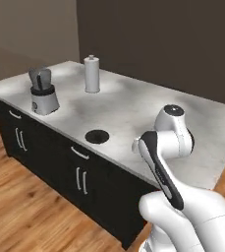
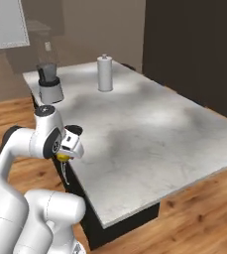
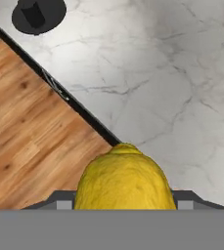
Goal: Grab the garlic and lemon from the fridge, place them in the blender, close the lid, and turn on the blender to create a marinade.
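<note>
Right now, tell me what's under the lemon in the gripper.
Under the lemon, held in the gripper, lie the marble counter and its edge over the wood floor. The surface straight beneath the fruit is bare.

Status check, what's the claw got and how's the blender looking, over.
Claw shut on lemon, above the counter edge. Blender far down the counter, jar open; lid lying on the counter near the front edge. Path along the counter looks open.
</note>
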### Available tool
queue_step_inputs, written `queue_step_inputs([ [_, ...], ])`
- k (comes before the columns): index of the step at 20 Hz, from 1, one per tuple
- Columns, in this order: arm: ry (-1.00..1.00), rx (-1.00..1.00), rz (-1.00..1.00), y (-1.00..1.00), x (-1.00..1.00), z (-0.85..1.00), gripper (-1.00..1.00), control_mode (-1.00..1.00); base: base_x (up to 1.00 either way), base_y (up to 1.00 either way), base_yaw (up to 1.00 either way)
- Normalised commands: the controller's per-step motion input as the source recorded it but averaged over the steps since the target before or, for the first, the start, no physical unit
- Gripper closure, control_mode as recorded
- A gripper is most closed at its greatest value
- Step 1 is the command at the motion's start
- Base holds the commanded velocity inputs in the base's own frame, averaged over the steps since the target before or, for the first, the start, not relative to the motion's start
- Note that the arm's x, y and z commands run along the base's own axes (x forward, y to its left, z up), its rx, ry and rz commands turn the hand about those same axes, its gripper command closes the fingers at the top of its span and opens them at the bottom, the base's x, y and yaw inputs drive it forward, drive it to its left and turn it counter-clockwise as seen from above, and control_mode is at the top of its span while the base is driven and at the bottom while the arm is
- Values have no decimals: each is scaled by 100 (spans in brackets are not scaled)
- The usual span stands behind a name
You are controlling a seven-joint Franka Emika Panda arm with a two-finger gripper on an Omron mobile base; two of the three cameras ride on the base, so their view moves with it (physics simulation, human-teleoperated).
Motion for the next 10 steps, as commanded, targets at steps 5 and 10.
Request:
queue_step_inputs([
  [5, 0, 0, 0, 0, 0, 0, 100, 100, 27, 100, -39],
  [10, 0, 0, 0, 0, 0, 0, 100, 100, 23, 100, -37],
])
